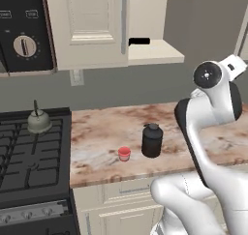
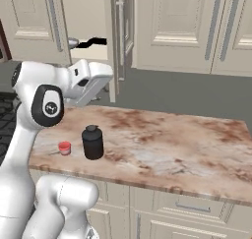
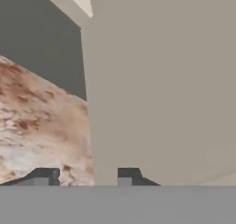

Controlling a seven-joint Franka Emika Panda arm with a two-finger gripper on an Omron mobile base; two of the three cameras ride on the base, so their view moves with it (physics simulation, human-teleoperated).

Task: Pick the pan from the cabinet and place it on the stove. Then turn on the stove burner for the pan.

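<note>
Marbled counter (image 2: pixel 162 144) lies below the open cabinet (image 1: pixel 92 26) holding the pan (image 2: pixel 83 43).

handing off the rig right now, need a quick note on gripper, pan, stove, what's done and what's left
Gripper: open, holding nothing, close to the open cabinet door above the counter.
Pan: on the cabinet shelf, black handle sticking out.
Stove: left of the counter, a kettle on its back grate.
Done: cabinet open.
Left: grasp the pan, set it on the stove, turn on its burner.

Pan (image 2: pixel 74 43) bowl behind cabinet (image 2: pixel 115 46) door, handle out.
</note>
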